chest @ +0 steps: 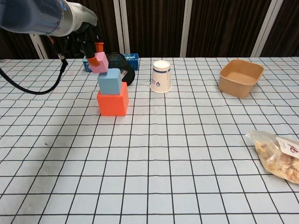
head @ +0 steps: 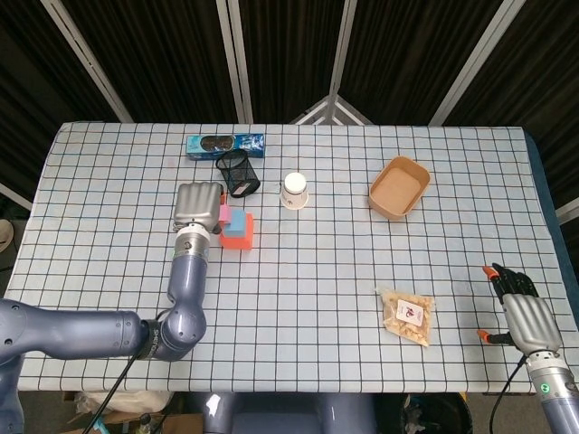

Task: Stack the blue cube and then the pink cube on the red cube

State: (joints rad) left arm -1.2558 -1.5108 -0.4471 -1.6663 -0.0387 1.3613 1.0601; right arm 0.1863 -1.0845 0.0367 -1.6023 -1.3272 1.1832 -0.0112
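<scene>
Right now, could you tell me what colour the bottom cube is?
Red cube, clearest in the chest view.

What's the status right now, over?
Left hand holds pink cube, tilted, above blue cube. Blue already on red cube. Right hand idle, open. Black mesh cup close behind stack.

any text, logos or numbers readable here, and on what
Paper cup: a dark blue logo mark with small print beside it, too small to read.
Snack bag: a white label with a red mark, too blurred to read.
Blue box: printed graphics, no legible words.
Nothing reads clearly in either view.
</scene>
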